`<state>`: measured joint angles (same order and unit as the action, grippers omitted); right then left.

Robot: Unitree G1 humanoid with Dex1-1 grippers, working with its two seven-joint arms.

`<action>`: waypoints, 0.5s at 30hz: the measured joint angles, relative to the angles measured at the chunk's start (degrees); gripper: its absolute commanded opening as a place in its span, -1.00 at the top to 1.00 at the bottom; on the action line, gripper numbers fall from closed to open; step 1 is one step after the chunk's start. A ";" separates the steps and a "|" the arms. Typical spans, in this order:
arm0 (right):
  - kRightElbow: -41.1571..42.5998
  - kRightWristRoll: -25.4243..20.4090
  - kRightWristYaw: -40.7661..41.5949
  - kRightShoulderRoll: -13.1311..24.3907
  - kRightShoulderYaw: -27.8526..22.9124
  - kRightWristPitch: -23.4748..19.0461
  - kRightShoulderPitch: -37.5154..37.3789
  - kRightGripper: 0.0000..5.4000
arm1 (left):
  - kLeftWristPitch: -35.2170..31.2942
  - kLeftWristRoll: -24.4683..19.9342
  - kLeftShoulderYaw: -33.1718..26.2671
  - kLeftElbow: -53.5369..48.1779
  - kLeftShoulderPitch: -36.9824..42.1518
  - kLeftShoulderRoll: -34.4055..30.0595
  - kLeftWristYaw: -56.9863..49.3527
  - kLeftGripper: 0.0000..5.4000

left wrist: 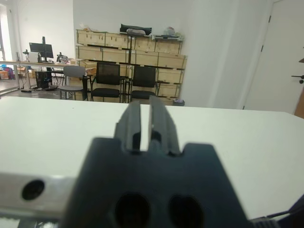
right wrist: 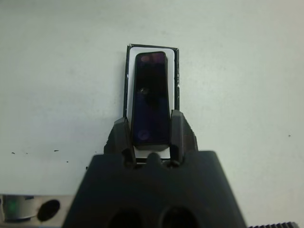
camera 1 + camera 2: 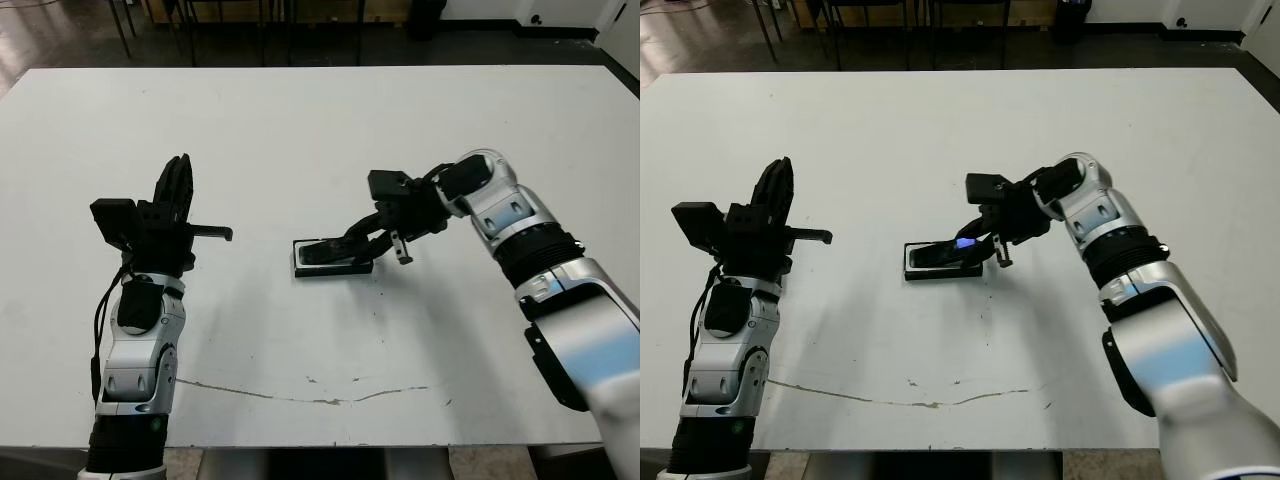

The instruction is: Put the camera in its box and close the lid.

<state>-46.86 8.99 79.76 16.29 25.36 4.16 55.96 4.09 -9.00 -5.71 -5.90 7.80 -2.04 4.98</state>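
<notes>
Right gripper (image 2: 151,135) is clamped on the near end of the camera (image 2: 151,97), one finger either side. Camera sits over the box (image 2: 175,71), directly ahead of the fingers, white lining showing around it; far end looks down in the tray, gripped end maybe slightly raised. Left gripper (image 3: 178,185), fingers together, holds nothing, well apart from the box. Placement nearly done, judging by this; release and lid closing remain. Lid not visible.

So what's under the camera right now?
The box: its white lining and black rim frame the camera, held between the right gripper fingers. The box floor is covered, so whether it's seated is unclear.
</notes>
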 measured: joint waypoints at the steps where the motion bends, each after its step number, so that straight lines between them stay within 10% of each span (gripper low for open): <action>1: 0.06 0.36 -0.21 -0.17 0.25 0.00 0.09 0.97 | 0.00 0.04 0.05 0.00 -0.01 0.00 -0.05 1.00; 15: 1.12 4.42 -1.56 -1.72 2.57 -1.57 1.73 0.97 | 0.44 0.23 0.22 0.00 -0.52 0.05 -0.46 1.00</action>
<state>-45.75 13.41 78.20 14.57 27.93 2.58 57.70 4.53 -8.76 -5.49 -5.90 7.28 -1.99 4.52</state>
